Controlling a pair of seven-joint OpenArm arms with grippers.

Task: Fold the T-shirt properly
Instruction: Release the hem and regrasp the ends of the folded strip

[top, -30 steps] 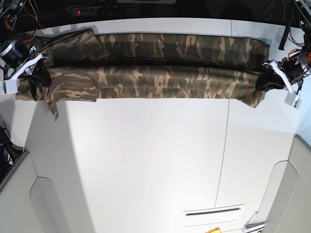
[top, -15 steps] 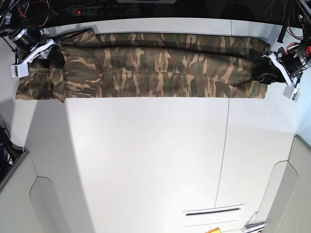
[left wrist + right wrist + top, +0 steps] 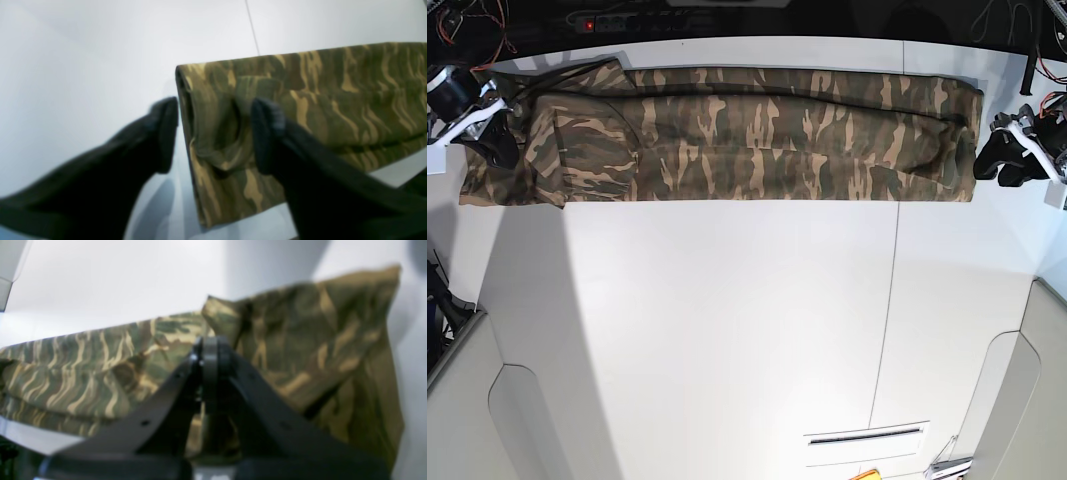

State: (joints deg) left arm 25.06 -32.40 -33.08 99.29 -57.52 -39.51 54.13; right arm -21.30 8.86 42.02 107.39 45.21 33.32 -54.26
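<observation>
The T-shirt (image 3: 757,135) lies folded into a long camouflage band across the back of the white table (image 3: 727,320). My left gripper (image 3: 995,158) hovers just off the band's right end. In the left wrist view it (image 3: 215,133) stands open: one finger hangs over the bare table and the other over the T-shirt's (image 3: 317,100) folded end, gripping nothing. My right gripper (image 3: 497,148) is at the band's left end, by the sleeve. In the right wrist view its fingertips (image 3: 210,353) are pressed together above the rumpled T-shirt (image 3: 300,340), with no cloth seen between them.
A black power strip (image 3: 597,22) with a red light and loose cables sit along the dark back edge behind the shirt. A seam (image 3: 889,300) runs down the table. A slot (image 3: 865,437) lies near the front edge. Grey panels (image 3: 467,400) flank the front corners.
The raised front fold has been laid over and the shirt now rests flat as one band. Both grippers have come off its ends and drawn outward. The left one has opened wide.
</observation>
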